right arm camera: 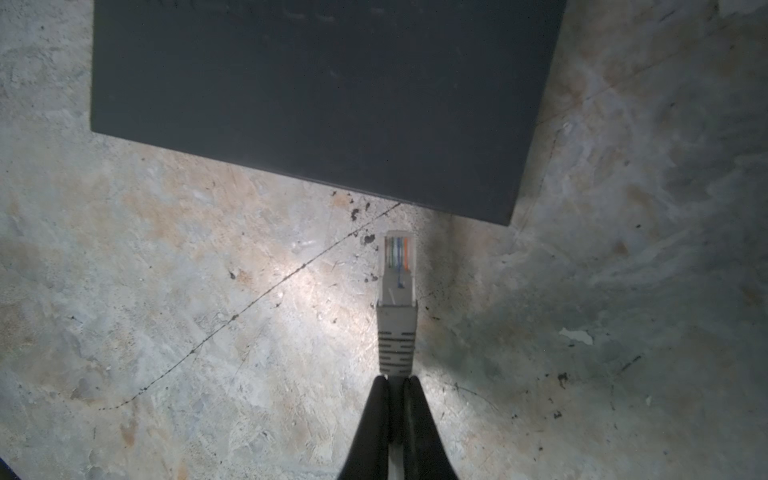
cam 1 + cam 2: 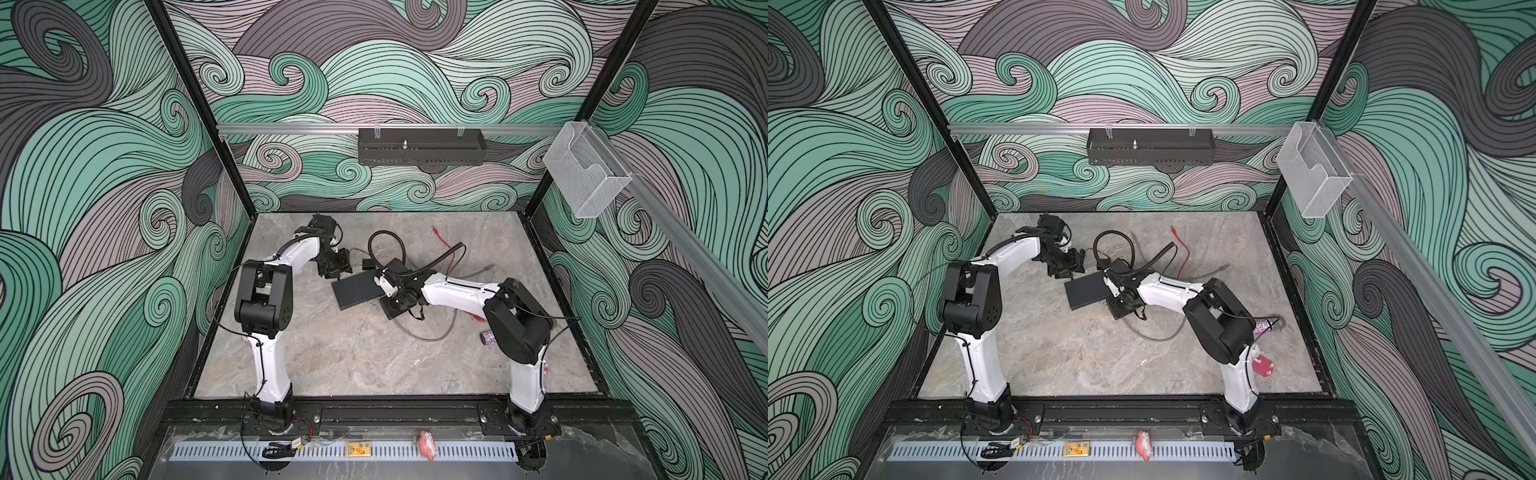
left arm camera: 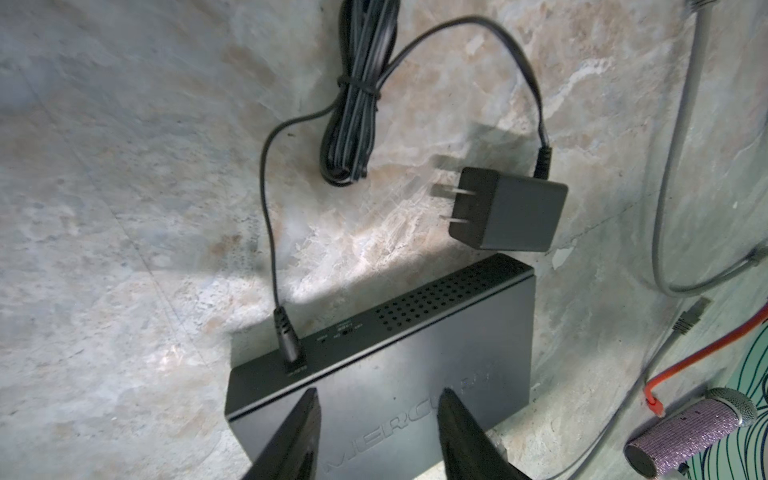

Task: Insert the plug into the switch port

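The switch [image 2: 356, 291] [image 2: 1086, 291] is a flat matte-black box lying mid-table. In the right wrist view its plain top [image 1: 324, 95] fills the upper part, and its ports are hidden. My right gripper [image 1: 397, 384] is shut on the grey cable just behind the boot of the plug [image 1: 397, 270]. The plug's clear tip points at the switch's near edge, close to a corner and a short gap away from it. My left gripper [image 3: 378, 399] [image 2: 337, 270] is open, its fingertips [image 3: 305, 409] over the switch's top [image 3: 415, 374], beside the edge with the vent holes.
A black power adapter [image 3: 509, 210] lies behind the switch, its thin cord plugged into the switch's jack [image 3: 289, 340]. A red cable [image 2: 451, 249], the grey cable's loop [image 2: 432, 334] and a glittery microphone [image 3: 690, 432] lie to the right.
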Controlling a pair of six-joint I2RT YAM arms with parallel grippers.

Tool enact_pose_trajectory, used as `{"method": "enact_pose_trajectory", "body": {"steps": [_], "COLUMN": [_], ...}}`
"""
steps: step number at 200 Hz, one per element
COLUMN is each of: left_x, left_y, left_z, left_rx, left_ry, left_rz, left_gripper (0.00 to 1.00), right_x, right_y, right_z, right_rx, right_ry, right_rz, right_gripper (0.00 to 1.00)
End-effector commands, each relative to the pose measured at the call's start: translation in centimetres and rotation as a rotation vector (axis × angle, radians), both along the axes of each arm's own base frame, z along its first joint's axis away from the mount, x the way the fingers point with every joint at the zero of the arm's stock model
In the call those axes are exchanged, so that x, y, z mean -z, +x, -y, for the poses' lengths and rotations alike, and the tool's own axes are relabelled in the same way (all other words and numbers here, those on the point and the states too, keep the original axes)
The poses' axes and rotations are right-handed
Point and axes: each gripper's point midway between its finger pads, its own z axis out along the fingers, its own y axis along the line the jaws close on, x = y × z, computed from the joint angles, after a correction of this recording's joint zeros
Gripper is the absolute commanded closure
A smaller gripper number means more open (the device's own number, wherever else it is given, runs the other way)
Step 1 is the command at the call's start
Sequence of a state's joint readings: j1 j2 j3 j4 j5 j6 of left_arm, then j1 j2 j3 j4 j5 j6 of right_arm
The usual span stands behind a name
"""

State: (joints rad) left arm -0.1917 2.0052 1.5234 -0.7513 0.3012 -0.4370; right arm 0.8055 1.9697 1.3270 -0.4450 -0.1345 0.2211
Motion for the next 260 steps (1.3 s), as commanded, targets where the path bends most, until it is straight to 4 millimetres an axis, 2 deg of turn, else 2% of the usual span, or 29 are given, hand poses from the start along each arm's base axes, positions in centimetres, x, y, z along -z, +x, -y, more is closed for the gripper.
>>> {"method": "enact_pose_trajectory", "body": {"steps": [1,84,260], "left_x": [1.3,1.7,3.2], "left_y": [-0.5,-0.8,-2.0], "left_z": [0.3,0.3,1.1], "left_rx": [-0.011,-0.014,-0.006], "left_ry": [-0.016,-0.017,-0.027], "left_rz": [-0.039,-0.043,-0.072], "left_gripper": [0.51,0.52,0.52], "right_x": [0.4,1.1,1.1], "right_y": [-0.4,-0.4,0.5], "right_z": [-0.1,-0.2,-1.8], "right_rx": [-0.002,-0.005,-0.015], "right_ry": [-0.007,-0.025,-0.015], "right_rz": [-0.009,-0.016,-0.008], "right_gripper": [0.92,0.92,0.92]}}
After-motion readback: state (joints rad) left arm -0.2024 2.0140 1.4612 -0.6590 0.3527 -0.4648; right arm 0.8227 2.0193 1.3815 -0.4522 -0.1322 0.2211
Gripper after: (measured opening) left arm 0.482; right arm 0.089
